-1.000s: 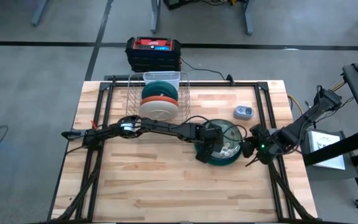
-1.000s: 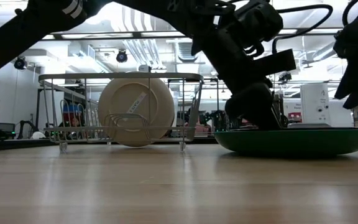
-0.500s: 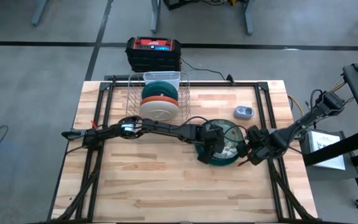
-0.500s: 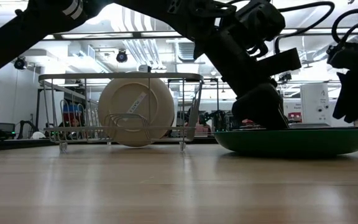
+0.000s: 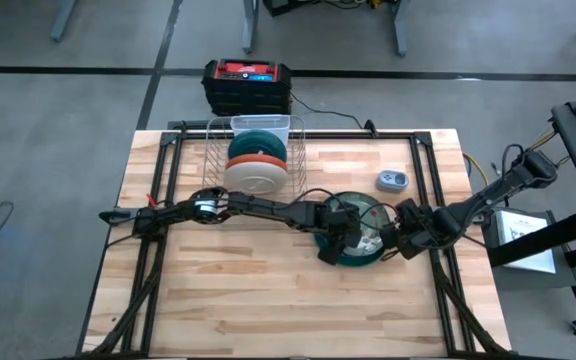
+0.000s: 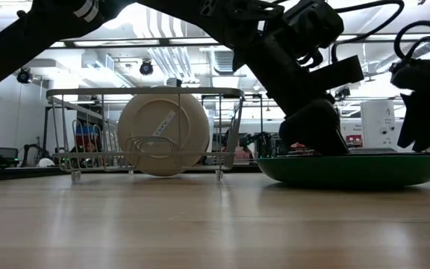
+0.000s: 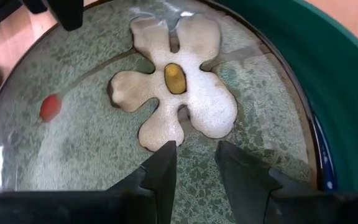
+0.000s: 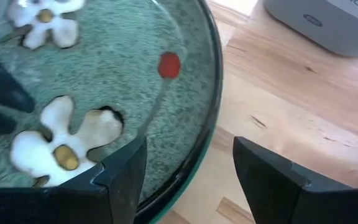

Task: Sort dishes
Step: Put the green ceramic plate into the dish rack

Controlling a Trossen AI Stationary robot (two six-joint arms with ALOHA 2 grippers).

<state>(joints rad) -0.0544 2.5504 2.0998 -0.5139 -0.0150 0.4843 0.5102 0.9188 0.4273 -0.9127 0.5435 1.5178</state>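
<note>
A speckled green plate with white flowers (image 7: pixel 92 130) lies inside the larger dark green plate (image 5: pixel 353 262), right of the table's middle. My left gripper (image 7: pixel 194 149) hangs over the speckled plate's middle, fingers pointing down and a little apart. My right gripper (image 8: pixel 191 162) is partly open at the plates' right edge, with the rim (image 8: pixel 211 106) running between its fingers. Teal, orange and white dishes (image 5: pixel 258 158) stand on edge in the wire rack (image 5: pixel 218 140) at the back. My left gripper has its fingertips (image 7: pixel 166 163) right at the speckled plate's surface beside the white flower (image 7: pixel 185 106), coming from above. I cannot tell whether they touch it. My right gripper's fingers stand on either side of the rim without a visible touch.
A small grey round device (image 5: pixel 391 180) lies on the table behind the plates, near my right gripper. The rack holds the back middle of the table. A red and black box (image 5: pixel 248 85) stands beyond the far edge. Bare wood shows in front (image 5: pixel 268 300).
My right gripper has gone toward the table's left and down to the dark green plate's right edge, so that the rim now lies between its open fingers. The plates have stayed where they were.
</note>
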